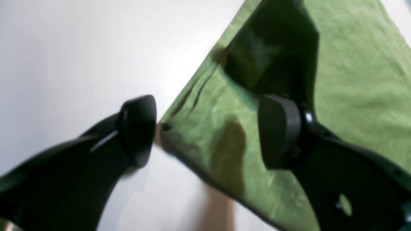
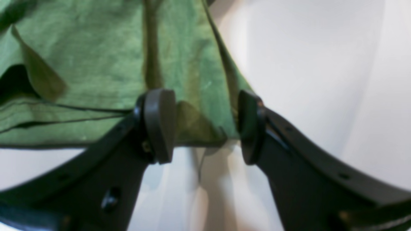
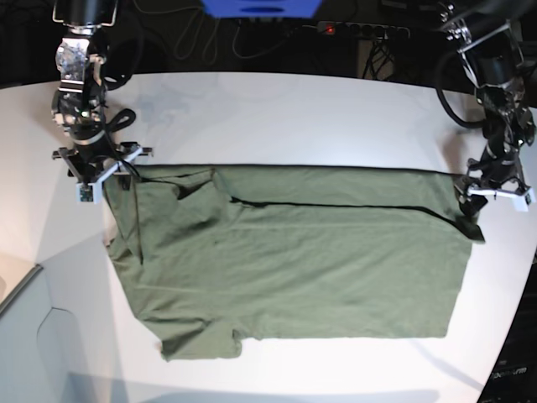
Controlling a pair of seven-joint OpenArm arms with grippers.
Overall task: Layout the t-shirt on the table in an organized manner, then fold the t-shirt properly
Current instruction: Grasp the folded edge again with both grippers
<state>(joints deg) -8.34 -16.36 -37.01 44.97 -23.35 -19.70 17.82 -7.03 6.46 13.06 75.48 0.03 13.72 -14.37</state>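
T-shirt fabric is being straddled at two corners by parted jaws, nothing yet pinched. In the left wrist view the left gripper (image 1: 205, 131) is being held wide, one black pad (image 1: 138, 130) over bare white surface at centre left of the frame, the other over cloth at centre right, with a hemmed corner lying between them. In the right wrist view the right gripper (image 2: 205, 126) is likewise being held apart, a corner of cloth sitting between its pads without being clamped.

Outward from there, the plain olive-green short-sleeved cotton t-shirt (image 3: 294, 269) is lying across the middle of the base view on the large smooth white matte table (image 3: 277, 109), its upper edge doubled over along a straight fold and a sleeve showing at lower left.

The cloth is being judged light, limp and prone to wrinkling and sagging; it is not fragile. Hold is probably best taken at the doubled corners, all layers pinched together, since a single layer may slip free.
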